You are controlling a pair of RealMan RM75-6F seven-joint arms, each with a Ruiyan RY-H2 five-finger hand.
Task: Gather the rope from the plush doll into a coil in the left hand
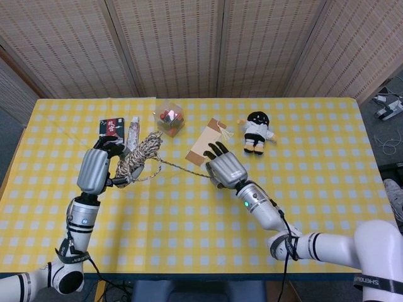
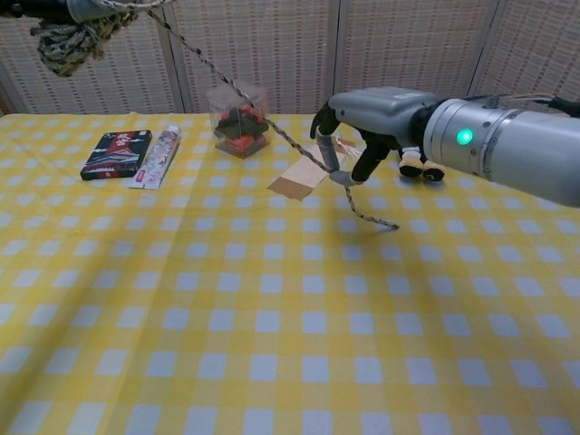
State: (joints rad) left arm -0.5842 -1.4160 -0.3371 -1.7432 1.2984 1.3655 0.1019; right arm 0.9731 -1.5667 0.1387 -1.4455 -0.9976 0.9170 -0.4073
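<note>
My left hand (image 1: 94, 168) is raised at the table's left and grips a coil of speckled rope (image 1: 135, 157). In the chest view the coil (image 2: 68, 36) hangs at the top left corner. One strand (image 1: 182, 167) runs taut from the coil to my right hand (image 1: 227, 171), which pinches it low over the table's middle. The rope's loose end (image 2: 379, 217) trails past my right hand (image 2: 381, 118) onto the cloth. The plush doll (image 1: 257, 131), black and white, lies behind the right hand, apart from the rope.
A clear plastic box (image 1: 169, 118) with red and black contents stands at the back. A toothpaste tube (image 2: 156, 156) and a dark packet (image 2: 116, 152) lie at the back left. A brown card tag (image 2: 304, 177) lies under the strand. The yellow checked cloth (image 2: 272, 344) covers the table.
</note>
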